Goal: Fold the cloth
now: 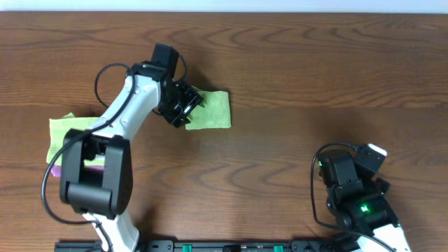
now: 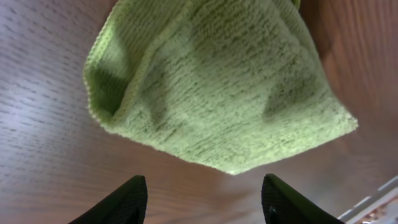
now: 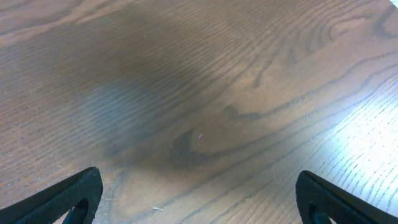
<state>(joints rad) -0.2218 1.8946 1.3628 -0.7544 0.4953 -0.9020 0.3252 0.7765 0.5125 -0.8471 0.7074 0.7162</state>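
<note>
Step, as I judge it: mid-fold or just after one. The cloth (image 1: pixel 211 110) lies flat on the table (image 1: pixel 315 77) as a small rectangle and already looks doubled, with a layered edge showing in the left wrist view.

My left gripper (image 1: pixel 183 106) sits at the cloth's 9 o'clock edge. Its jaws are apart and hold nothing, and both fingertips (image 2: pixel 134 198) are short of the near hem, over bare wood.

If another fold is wanted, the next move needs a low approach. I'd pinch that near hem through both layers, then lift and carry it toward 3 o'clock without dragging the bottom layer.

Left arm is stretched out from its base toward 1 o'clock, wrist angled down at the cloth. Right gripper (image 3: pixel 199 196) is spread wide and empty, parked at the table's 5 o'clock, well apart from the cloth. A spare cloth pile (image 1: pixel 61 133) lies at 9 o'clock.
</note>
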